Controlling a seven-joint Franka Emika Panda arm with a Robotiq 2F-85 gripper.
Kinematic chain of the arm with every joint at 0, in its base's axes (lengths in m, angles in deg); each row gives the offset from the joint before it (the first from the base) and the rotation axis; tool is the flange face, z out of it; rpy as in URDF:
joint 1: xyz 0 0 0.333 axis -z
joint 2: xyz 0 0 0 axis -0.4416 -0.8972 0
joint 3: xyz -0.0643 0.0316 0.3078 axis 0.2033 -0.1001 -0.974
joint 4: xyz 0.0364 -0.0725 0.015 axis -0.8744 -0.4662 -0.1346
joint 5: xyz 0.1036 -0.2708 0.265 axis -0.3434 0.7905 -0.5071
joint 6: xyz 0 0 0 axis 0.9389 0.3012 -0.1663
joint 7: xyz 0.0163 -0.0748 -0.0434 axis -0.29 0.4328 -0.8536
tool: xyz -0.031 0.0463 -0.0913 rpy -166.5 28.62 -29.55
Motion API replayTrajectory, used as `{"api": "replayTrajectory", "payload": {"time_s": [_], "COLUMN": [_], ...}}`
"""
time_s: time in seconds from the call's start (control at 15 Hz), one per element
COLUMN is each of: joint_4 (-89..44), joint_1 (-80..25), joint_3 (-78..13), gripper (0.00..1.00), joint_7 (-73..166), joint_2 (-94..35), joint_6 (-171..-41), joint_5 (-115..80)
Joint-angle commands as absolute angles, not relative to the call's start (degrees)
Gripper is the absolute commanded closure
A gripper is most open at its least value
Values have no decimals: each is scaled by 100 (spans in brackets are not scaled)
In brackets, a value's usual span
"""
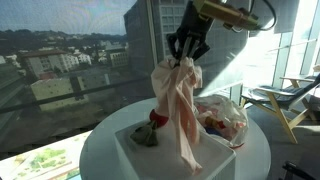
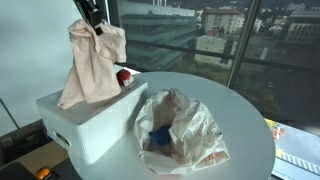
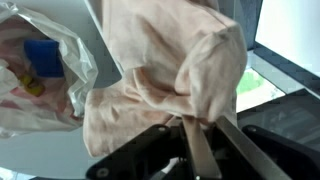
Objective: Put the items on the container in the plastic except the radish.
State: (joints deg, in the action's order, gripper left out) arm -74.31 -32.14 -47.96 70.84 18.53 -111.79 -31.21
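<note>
My gripper [image 1: 187, 58] is shut on the top of a pale pink cloth [image 1: 177, 105] and holds it up so that it hangs down onto the white box-like container [image 1: 130, 150]; the gripper also shows in an exterior view [image 2: 97, 27]. The cloth also shows in an exterior view [image 2: 92, 62] and fills the wrist view [image 3: 170, 70], pinched between the fingers [image 3: 200, 128]. A red radish [image 2: 123, 77] sits on the container [image 2: 85, 125] beside the cloth. A dark grey-green item [image 1: 145, 135] lies on the container near the radish [image 1: 158, 117]. The crumpled clear plastic bag [image 2: 180, 130] lies on the round table with a blue item [image 2: 160, 138] inside.
The round white table [image 2: 240, 130] stands by large windows overlooking buildings. The plastic bag also shows in an exterior view [image 1: 222, 120] and in the wrist view [image 3: 40, 70]. A wooden chair [image 1: 285, 100] stands behind the table.
</note>
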Motion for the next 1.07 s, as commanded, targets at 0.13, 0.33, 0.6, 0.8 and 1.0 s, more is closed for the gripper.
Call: {"api": "replayTrajectory", "payload": {"time_s": [0.13,0.33,0.6,0.8,1.0], "joint_4": [-7996,-8180,-8655,-9030,-8934], "joint_1": [-2450,-2084,-1426,-868,-354], "joint_3": [-4986,-5006,-5263,-5438,-5688], "gripper": [96,96,95,96,94], "joint_7": [7973,8201,8494,8811,9246], "joint_2": [3965,4699,5092,4969,4492], "joint_6": [-10665,-10175,-10086,-10309,-10462], "joint_5": [-2790,-2624,-2118,-1613,-1134]}}
